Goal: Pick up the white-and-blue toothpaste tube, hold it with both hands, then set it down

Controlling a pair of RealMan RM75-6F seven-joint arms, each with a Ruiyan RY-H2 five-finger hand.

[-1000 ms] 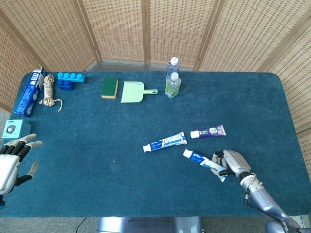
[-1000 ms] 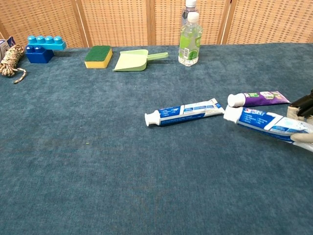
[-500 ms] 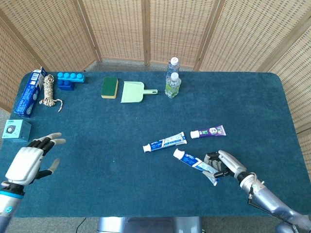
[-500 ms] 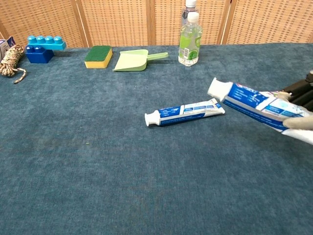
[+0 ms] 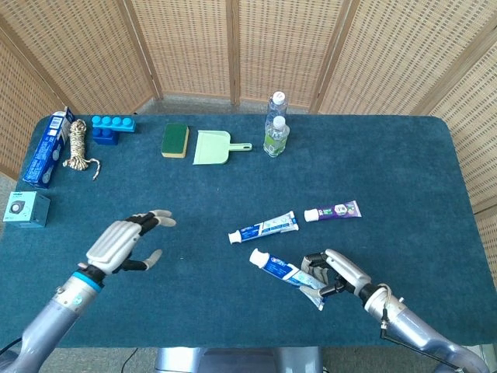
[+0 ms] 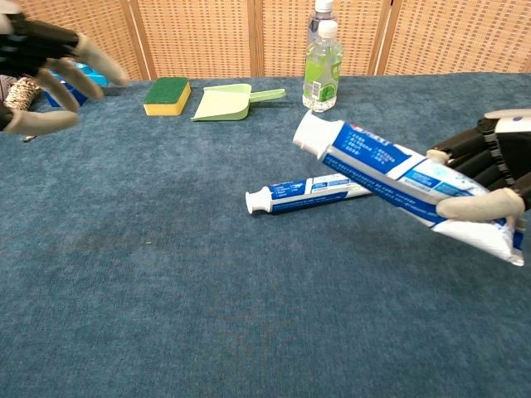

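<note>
My right hand (image 5: 338, 273) (image 6: 491, 183) grips a white-and-blue toothpaste tube (image 5: 284, 271) (image 6: 390, 167) by its flat end and holds it off the table, cap pointing left. My left hand (image 5: 124, 242) (image 6: 43, 58) hovers above the left half of the table, fingers spread and holding nothing, well apart from the tube. A second white-and-blue tube (image 5: 263, 228) (image 6: 309, 191) lies flat on the cloth just behind the lifted one. A purple tube (image 5: 332, 211) lies to its right.
Along the far edge stand two bottles (image 5: 275, 127), a green dustpan (image 5: 213, 147), a sponge (image 5: 175, 140), a blue block (image 5: 112, 127), a rope coil (image 5: 78, 145) and a blue box (image 5: 46, 148). A small teal box (image 5: 25, 209) sits at the left edge.
My right hand has carried the tube leftward and higher above the table. My left hand has swung in from the left edge toward the middle.
</note>
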